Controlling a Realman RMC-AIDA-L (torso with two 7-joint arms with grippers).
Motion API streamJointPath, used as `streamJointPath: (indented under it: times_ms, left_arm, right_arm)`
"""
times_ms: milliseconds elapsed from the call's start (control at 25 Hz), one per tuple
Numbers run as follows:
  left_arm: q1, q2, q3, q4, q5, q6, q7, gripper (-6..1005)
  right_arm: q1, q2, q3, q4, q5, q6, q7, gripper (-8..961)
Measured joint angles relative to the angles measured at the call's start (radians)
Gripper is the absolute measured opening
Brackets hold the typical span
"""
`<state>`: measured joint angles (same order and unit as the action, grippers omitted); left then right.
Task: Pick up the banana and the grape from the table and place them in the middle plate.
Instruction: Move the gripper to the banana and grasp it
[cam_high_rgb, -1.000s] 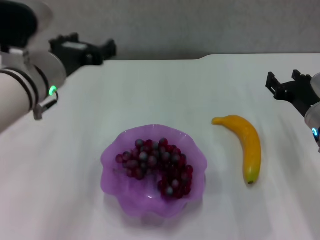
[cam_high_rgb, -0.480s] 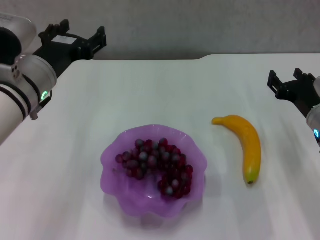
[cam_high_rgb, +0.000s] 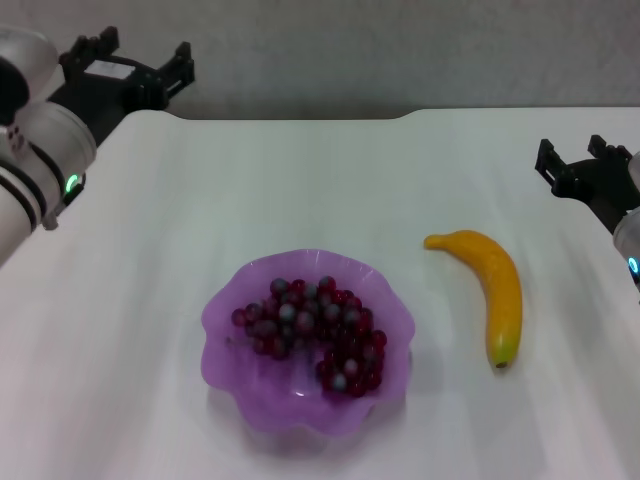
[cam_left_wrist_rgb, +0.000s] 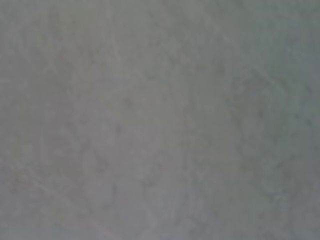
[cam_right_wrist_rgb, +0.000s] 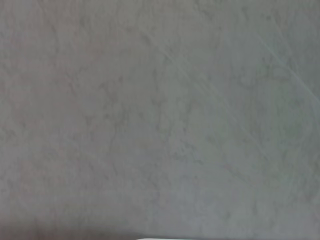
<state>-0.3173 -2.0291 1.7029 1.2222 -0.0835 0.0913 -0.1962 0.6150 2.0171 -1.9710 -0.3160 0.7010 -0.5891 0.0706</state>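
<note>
The grape (cam_high_rgb: 315, 330) bunch, dark red-purple, lies inside the middle plate (cam_high_rgb: 232, 305), a translucent purple dish with a wavy rim, at the front centre of the table (cam_high_rgb: 300, 180). To the plate's right, the yellow-orange banana (cam_high_rgb: 497, 290) rests on the table with its greenish tip toward me. My left gripper (cam_high_rgb: 135, 55) hovers open and holding nothing at the far left corner, well away from the plate. Beyond the banana, at the right edge, my right gripper (cam_high_rgb: 570, 150) is open with nothing in it. Both wrist views show only a blurred grey surface.
A grey wall runs behind the table's notched far edge (cam_high_rgb: 405, 113). White tabletop lies between the plate and the banana and on all sides of them.
My left arm has drawn back up and to the left, toward the table's far left corner. The right arm, banana, plate and grapes have stayed put.
</note>
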Motion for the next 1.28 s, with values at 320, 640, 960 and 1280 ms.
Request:
streamJointPath:
  times_ms: [320,640,960,1280]
  left_arm:
    - [-0.002,0.000,-0.038,-0.018,0.009,0.044,0.016,885]
    - [-0.003,0.000,-0.030,-0.036,0.001,0.020,0.032,881]
    - [-0.001,0.003,-0.045,-0.058,-0.003,0.001,0.020,880]
    - [-0.005,0.005,-0.049,-0.049,-0.004,-0.030,0.016,882]
  right_arm:
    - [-0.001,0.000,0.001,-0.021,0.000,0.016,0.020,691]
    - [0.011,-0.005,0.003,-0.078,0.000,0.159,0.052,691]
    - [0.033,-0.016,0.065,-0.186,-0.014,0.382,0.030,692]
    - [-0.007,-0.014,0.270,-0.361,-0.014,0.688,-0.130,692]
